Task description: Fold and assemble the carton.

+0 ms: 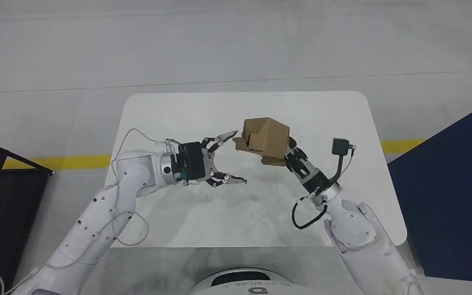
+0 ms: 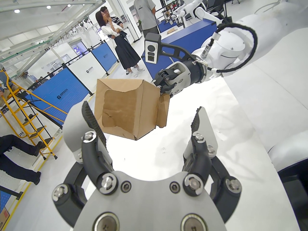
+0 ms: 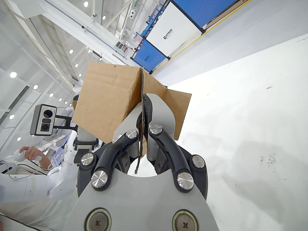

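Note:
A small brown carton (image 1: 265, 139) hangs above the middle of the white table (image 1: 184, 110), partly folded into a box shape with loose flaps. My right gripper (image 1: 289, 156) is shut on one cardboard wall of the carton (image 3: 113, 97), the edge pinched between its fingers (image 3: 157, 111). In the left wrist view the carton (image 2: 125, 108) shows an open end with a flap hanging at its side, held by the right gripper (image 2: 163, 90). My left gripper (image 1: 230, 156) is open just left of the carton, its fingertips (image 2: 199, 121) spread wide with nothing between them.
The white table has bare surface in front of and behind the carton. A blue partition (image 1: 442, 199) stands off the table's right side, and a dark frame (image 1: 18, 192) at the left. A yellow floor line (image 1: 66, 161) runs behind.

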Controlling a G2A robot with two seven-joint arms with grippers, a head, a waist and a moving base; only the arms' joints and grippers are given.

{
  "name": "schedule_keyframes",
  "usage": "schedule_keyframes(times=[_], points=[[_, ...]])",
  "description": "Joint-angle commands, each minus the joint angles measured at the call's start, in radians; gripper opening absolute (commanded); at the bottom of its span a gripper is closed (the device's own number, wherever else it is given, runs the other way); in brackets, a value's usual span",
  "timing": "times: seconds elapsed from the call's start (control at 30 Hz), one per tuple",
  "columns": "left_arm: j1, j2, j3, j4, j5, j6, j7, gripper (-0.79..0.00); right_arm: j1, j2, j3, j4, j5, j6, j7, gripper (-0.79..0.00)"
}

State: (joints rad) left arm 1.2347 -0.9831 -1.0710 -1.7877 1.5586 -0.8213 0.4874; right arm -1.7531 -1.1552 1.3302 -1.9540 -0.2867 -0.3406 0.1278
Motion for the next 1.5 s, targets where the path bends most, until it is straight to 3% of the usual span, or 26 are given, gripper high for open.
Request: schedule_keyframes(times=[0.0,0.27,0.67,1.03,1.13,1.47], points=[[-0.001,-0.001,0.003,0.000,0.006,0.003,0.002,-0.040,-0.002,0.000,0.002,-0.001,0.000,-0.001,0.000,-0.785],[-0.002,-0.002,0.019,-0.009,0.035,0.007,-0.001,-0.200,-0.011,-0.001,0.004,-0.005,-0.002,-0.007,0.000,-0.785],[-0.007,-0.003,0.031,-0.018,0.053,0.010,-0.018,-0.243,-0.027,-0.004,0.004,-0.018,-0.001,-0.008,-0.005,-0.785],[-0.008,-0.005,0.035,-0.028,0.073,0.039,-0.007,-0.551,-0.026,-0.006,-0.006,-0.027,-0.001,-0.002,0.007,-0.785],[-0.003,-0.003,0.027,-0.026,0.076,0.040,-0.001,-0.594,-0.025,-0.007,-0.008,-0.026,0.000,0.004,0.013,-0.785],[0.023,0.005,-0.016,-0.029,0.029,0.019,0.004,-0.631,-0.021,-0.008,-0.011,-0.017,0.007,0.011,0.026,-0.785]])
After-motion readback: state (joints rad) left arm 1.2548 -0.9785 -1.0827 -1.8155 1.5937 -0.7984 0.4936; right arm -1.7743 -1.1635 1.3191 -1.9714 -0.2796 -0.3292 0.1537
